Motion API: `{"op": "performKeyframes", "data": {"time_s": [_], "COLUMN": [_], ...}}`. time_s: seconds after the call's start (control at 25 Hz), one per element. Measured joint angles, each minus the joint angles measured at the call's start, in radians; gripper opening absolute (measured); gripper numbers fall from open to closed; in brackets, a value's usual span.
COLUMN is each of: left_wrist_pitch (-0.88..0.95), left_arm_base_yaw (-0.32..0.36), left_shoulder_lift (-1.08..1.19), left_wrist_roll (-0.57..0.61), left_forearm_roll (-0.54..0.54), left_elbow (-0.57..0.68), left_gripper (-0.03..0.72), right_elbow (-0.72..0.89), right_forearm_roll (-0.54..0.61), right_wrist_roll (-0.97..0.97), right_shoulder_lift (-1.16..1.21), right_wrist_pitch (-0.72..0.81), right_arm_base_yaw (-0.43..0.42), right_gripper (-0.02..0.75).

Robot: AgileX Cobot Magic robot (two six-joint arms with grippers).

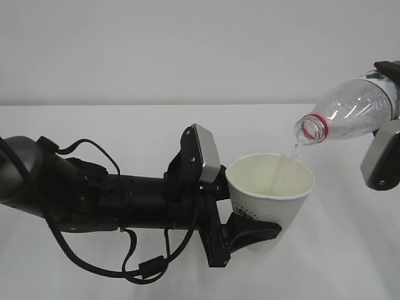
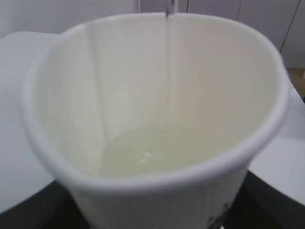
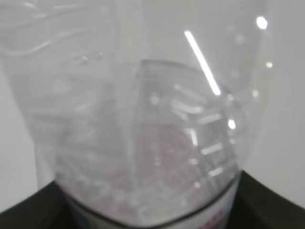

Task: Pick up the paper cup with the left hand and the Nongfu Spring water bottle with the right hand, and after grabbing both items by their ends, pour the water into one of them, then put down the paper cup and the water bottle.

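My left gripper (image 1: 249, 226) is shut on the lower body of the white paper cup (image 1: 270, 201), which it holds upright above the table. In the left wrist view the cup (image 2: 214, 86) fills the frame, with a shallow pool of water (image 2: 152, 152) at its bottom. My right gripper (image 1: 392, 100) is shut on the Nongfu Spring water bottle (image 1: 350, 112) near its label. The bottle is tipped with its red-ringed neck (image 1: 311, 129) down over the cup's rim. A thin stream of water (image 1: 291, 152) falls into the cup. The clear bottle (image 3: 143, 119) fills the right wrist view.
The white table (image 1: 125, 125) runs back to a plain pale wall. My left arm (image 1: 94, 200) with its looped cables lies across the lower left. Nothing else stands on the table.
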Motion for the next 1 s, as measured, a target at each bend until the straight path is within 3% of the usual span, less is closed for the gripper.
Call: {"op": "performKeyframes", "data": {"time_s": [1.0], "left_wrist_pitch": [0.003], "left_arm_base_yaw": [0.000], "left_shoulder_lift": [0.000], "left_wrist_roll": [-0.002], "left_forearm_roll": [0.000], "left_elbow": [0.000], "left_gripper": [0.519], "right_elbow": [0.000], "right_forearm_roll": [0.000], "right_wrist_roll": [-0.012], "right_shoulder_lift": [0.000], "right_wrist_pitch": [0.000], "right_arm_base_yaw": [0.000], "right_gripper": [0.483]}}
